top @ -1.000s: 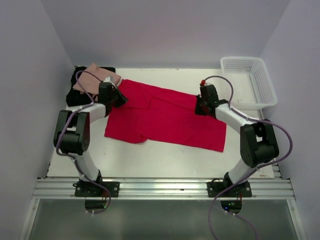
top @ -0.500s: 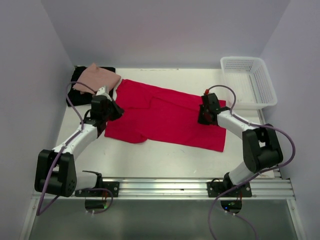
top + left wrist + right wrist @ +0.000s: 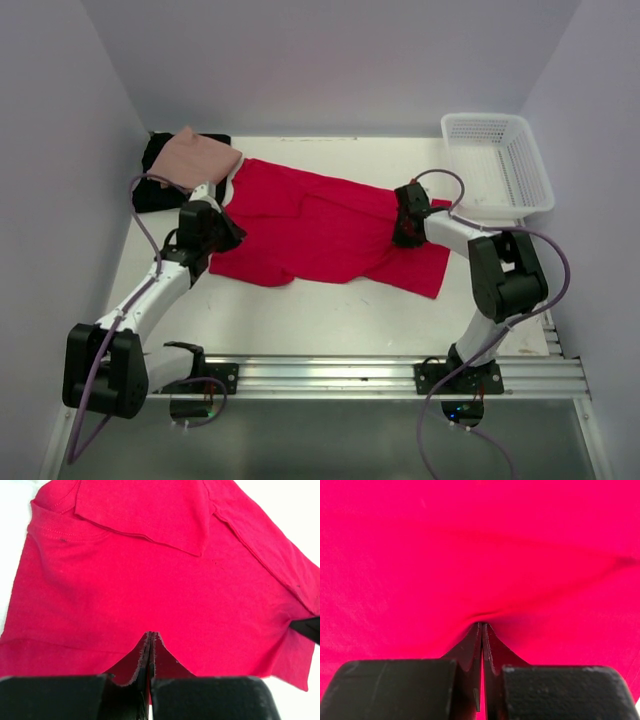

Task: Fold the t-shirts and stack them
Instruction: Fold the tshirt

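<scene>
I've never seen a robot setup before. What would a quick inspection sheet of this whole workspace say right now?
Surface: white table, flat.
Job's things: red t-shirt spread mid-table, partly folded; salmon-pink t-shirt folded, lying on the black t-shirt in the far left corner.
Clutter: white lattice basket in the far right corner, nothing in it.
Grippers: left gripper shut, empty above the red t-shirt near its left edge; right gripper shut, pushing the cloth on the right side.
Cables: purple cables loop along both arms.
Surroundings: pale walls on three sides; metal rail at the near edge carries the arm bases.
</scene>
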{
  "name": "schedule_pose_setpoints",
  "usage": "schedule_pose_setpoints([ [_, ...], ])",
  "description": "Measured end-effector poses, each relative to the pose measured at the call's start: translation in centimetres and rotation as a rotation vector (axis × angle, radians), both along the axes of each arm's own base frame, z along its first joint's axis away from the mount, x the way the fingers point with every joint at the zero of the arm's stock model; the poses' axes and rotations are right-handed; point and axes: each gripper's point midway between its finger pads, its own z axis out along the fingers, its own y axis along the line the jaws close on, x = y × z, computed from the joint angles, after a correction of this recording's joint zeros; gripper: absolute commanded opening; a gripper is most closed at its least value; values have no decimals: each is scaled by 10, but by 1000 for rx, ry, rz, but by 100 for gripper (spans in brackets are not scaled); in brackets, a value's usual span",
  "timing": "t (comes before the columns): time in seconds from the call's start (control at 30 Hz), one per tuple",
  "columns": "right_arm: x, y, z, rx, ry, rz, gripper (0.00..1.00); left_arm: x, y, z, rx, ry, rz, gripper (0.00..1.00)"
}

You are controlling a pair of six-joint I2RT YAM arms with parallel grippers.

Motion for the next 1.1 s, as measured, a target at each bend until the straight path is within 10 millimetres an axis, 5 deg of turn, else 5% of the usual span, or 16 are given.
schedule_pose_setpoints([
  [0.47,65,5,4,-62,-50,-36,0,-30,14,-31,57,133,35,0],
  [0.67,57,-11,5,-143,-25,-63,0,-39,15,-39,65,174,36,2],
  [0.87,21,-32,10,-197,2,-78,0,-50,18,-45,82,219,31,20],
  [0.97,8,-39,31,-197,-38,-84,0,-57,22,-45,103,232,34,33],
  [1.1,6,-40,83,-155,-177,-84,1,-64,28,-44,126,232,50,46],
])
